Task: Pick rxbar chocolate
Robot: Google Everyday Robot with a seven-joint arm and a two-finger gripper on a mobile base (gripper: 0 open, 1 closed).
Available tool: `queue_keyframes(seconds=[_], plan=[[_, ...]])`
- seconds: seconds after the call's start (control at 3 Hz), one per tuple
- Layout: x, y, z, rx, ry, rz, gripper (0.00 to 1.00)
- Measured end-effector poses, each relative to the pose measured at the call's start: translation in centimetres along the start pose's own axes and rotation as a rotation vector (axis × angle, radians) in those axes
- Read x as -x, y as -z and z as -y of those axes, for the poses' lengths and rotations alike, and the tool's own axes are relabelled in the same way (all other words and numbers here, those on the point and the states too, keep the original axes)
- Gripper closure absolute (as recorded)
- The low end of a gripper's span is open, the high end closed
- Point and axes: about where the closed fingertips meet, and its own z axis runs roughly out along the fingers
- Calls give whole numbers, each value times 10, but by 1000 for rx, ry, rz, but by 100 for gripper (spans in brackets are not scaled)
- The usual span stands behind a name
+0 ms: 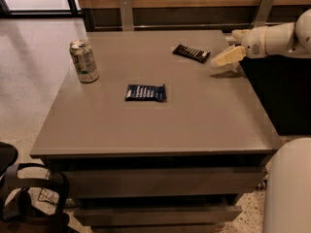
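Note:
The rxbar chocolate is a flat black bar with white lettering, lying at the back right of the grey table. My gripper reaches in from the right on a white arm and hovers just above the table, a short way right of the bar, not touching it. A same-sized dark blue bar lies near the table's middle.
A soda can stands upright at the table's left side. A wooden wall with two metal brackets runs behind the table. A dark chair is at the lower left, and a white robot part at the lower right.

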Motion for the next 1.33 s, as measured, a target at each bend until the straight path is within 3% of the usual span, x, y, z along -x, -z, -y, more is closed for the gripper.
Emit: queue_keyframes(seconds=[0.33, 1.33], plan=[[0, -32, -3, 36, -21, 21, 0], [5, -72, -4, 15, -24, -45, 0]])
